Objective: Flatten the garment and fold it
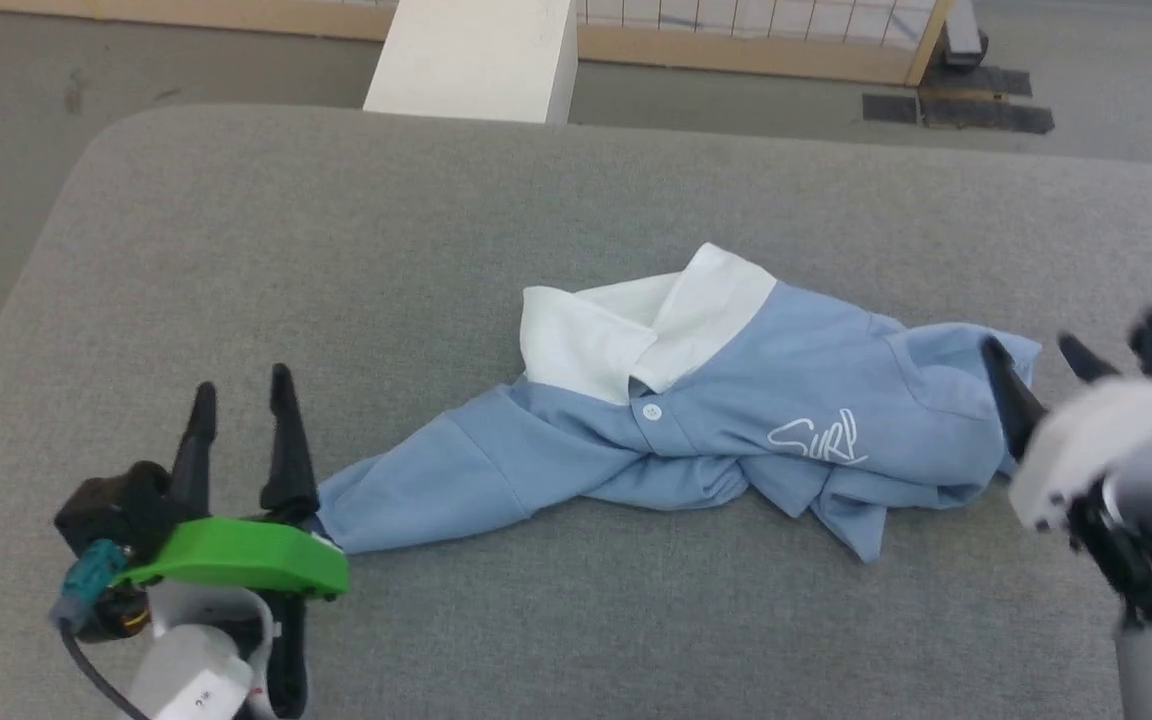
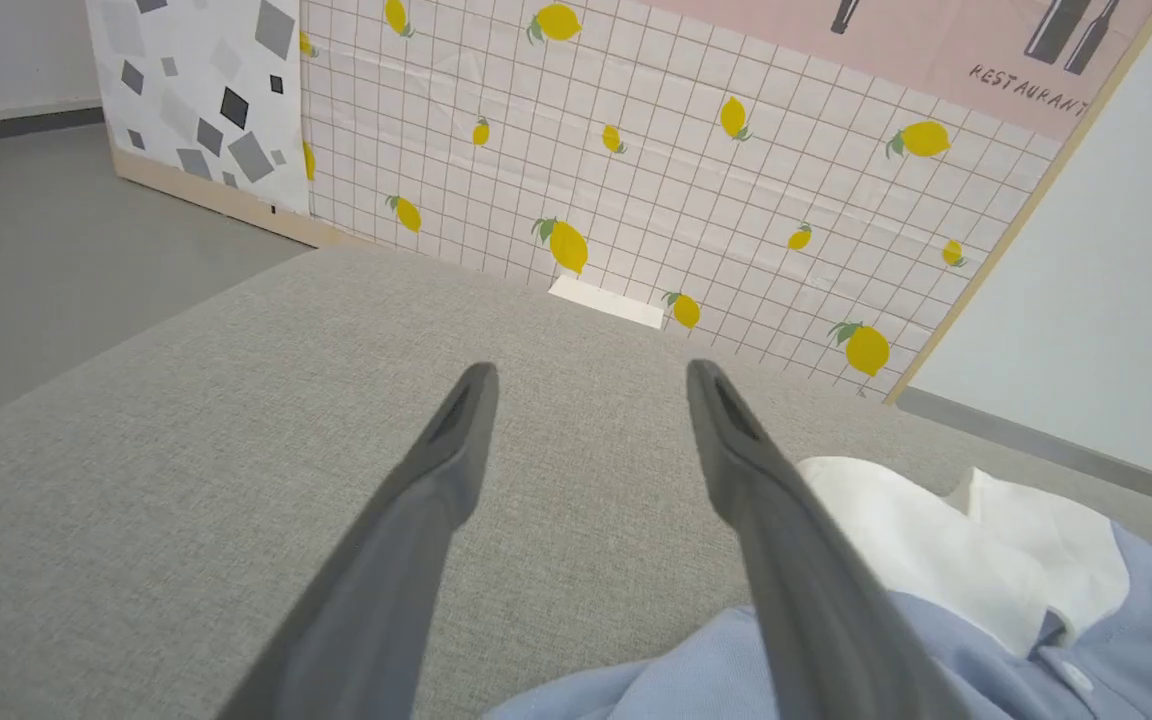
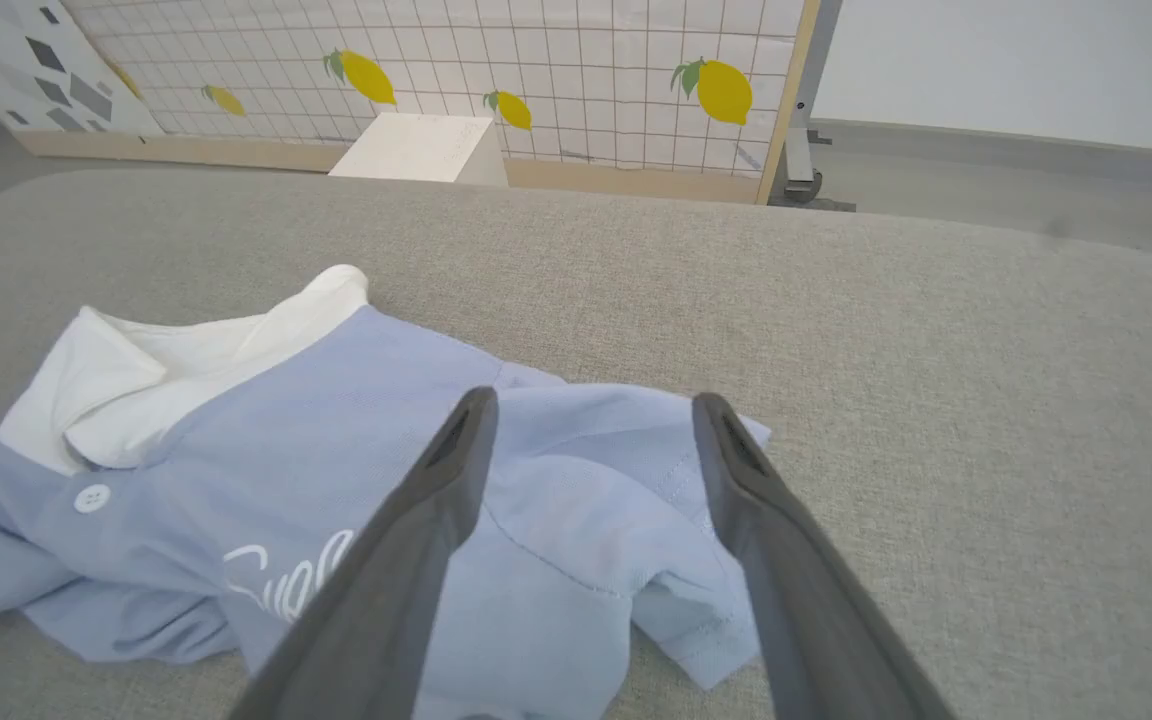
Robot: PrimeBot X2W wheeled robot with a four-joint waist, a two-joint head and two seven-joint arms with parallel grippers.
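Grey woven fabric covers the wide padded surface [image 1: 576, 180] that fills most of the head view, and a lemon-patterned panel [image 2: 686, 150] stands beyond its far edge. A light blue shirt [image 1: 736, 400] lies crumpled on the surface, right of centre. It is bunched into a long, twisted heap, with one sleeve [image 1: 416, 480] stretched out toward the lower left. A white block [image 1: 476, 55] sits past the far edge, well apart from the shirt. The left gripper [image 1: 242, 382] is at the end of that sleeve with its two dark fingers spread wide and only bare grey surface between them. Whether a finger touches the cloth cannot be told. The right gripper [image 1: 1026, 345] is at the shirt's opposite end, fingers likewise apart and holding nothing, with folded blue cloth showing between them in the right wrist view. The white collar [image 1: 626, 330] lies open on the far side of the heap. A white cursive logo [image 1: 821, 440] faces up, partly creased, and a small white button [image 1: 651, 411] sits just below the collar.
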